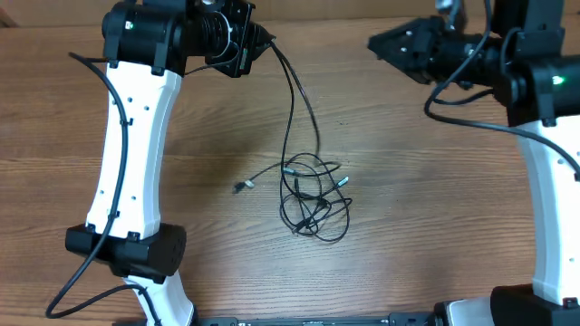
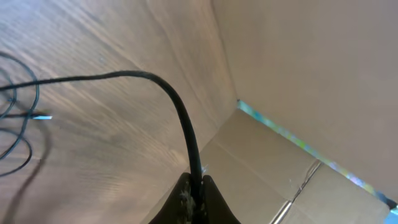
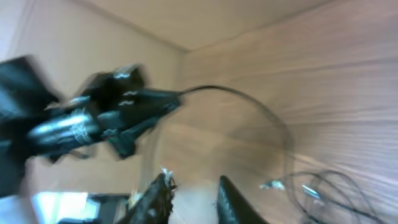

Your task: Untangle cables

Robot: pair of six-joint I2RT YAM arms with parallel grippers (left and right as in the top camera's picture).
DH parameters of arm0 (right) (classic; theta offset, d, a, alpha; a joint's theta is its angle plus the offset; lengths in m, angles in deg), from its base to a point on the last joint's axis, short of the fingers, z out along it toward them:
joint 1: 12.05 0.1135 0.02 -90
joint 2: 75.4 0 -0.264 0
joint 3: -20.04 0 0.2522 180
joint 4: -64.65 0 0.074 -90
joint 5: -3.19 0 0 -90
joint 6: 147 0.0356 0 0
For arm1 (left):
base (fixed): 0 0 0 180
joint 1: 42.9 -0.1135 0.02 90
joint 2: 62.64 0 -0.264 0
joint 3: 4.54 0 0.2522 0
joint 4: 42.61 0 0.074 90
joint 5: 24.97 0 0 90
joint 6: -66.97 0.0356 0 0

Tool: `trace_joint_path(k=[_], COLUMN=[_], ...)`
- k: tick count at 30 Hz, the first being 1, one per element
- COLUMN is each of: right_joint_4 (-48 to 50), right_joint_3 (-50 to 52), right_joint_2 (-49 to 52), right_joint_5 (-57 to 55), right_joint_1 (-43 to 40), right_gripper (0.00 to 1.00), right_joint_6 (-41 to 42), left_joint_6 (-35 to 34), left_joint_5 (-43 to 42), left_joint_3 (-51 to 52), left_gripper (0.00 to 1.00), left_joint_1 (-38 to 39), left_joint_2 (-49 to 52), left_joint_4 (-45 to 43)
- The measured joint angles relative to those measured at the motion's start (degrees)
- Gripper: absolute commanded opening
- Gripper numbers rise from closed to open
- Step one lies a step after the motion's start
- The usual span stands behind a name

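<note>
"Wooden desk (image 1: 408,181), brown grain. Entry one?"

"Cables (image 1: 313,195): thin, black, in a loose tangle at the desk's middle, well apart from every edge. One plug (image 1: 240,187) lies out on the tangle's left side."

"Entry two?"

"Left gripper (image 1: 256,41), raised over the far edge, left of centre. Jaws together, clamped on cable, with two strands running from the gripper down to the tangle. The left wrist view confirms it: fingertips (image 2: 183,196) pinched on that cable, desk below."

"Entry three?"

"Right gripper (image 1: 376,43), over the far edge toward the right corner, pointed at the left gripper and well apart from it. Its wrist view shows two fingers (image 3: 233,202) standing apart — nothing between them. Tangle low in that view, blurred."
</note>
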Motion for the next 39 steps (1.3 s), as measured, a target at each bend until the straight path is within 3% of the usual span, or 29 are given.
trace_joint_path(k=[5,14,25,30,33,39], right_joint_4=[-4.87,-7.91,-9.14,-10.29,-10.45,-10.51], right_joint_3=[0.0,0.0,0.0,0.0,0.0,0.0], right_joint_2=[0.0,0.0,0.0,0.11,0.66,2.36], right_joint_5=[-6.99,-12.35,-14.03,-14.05,-14.08,-14.12], right_joint_1=[-0.98,-0.98,-0.98,-0.98,-0.98,-0.98], right_gripper=[0.34,0.4,0.45,0.45,0.46,0.52], right_joint_6=[-1.62,-3.82,-5.33,-5.57,-5.55,-5.55], left_joint_6=[0.44,1.05,7.39,7.69,7.63,6.95], left_joint_5=[1.9,2.67,3.87,-0.39,-2.23,0.09], left_joint_3=[0.17,0.28,0.31,0.33,0.11,0.26], left_gripper=[0.04,0.04,0.04,0.04,0.04,0.04], left_joint_1=[-0.02,-0.02,-0.02,-0.02,-0.02,0.02], left_joint_2=[-3.13,-10.73,-14.58,-14.56,-14.58,-14.45], left_joint_4=[-4.59,-24.85,-27.71,-35.23,-31.93,-11.69])
